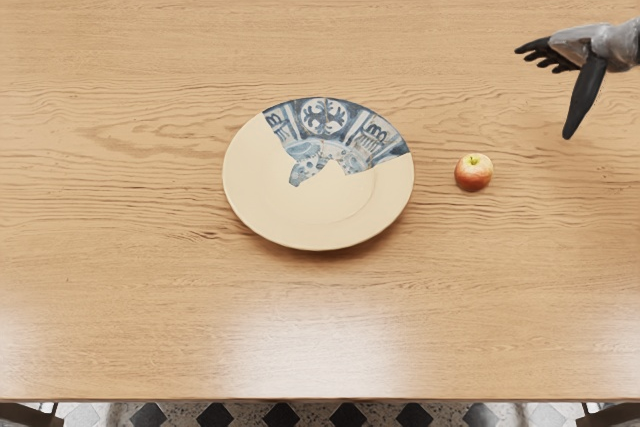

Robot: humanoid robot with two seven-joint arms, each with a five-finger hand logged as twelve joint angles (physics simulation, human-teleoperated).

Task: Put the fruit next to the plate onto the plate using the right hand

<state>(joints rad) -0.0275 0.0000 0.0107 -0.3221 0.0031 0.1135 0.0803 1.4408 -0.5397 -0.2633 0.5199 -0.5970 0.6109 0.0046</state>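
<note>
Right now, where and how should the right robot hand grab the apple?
Grip the apple around its round middle, from above: it sits upright, stem up, free on the table. Come in from its right, where the open right robot hand hovers; the plate lies to its left.

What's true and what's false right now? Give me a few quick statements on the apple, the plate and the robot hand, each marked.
1. The apple lies on the table, right of the plate. True.
2. The apple touches the plate's rim. False: bare table shows between them.
3. The right robot hand is open and holds nothing. True.
4. The right robot hand is directly over the apple. False: it is farther back and to the right, near the picture's edge.
</note>
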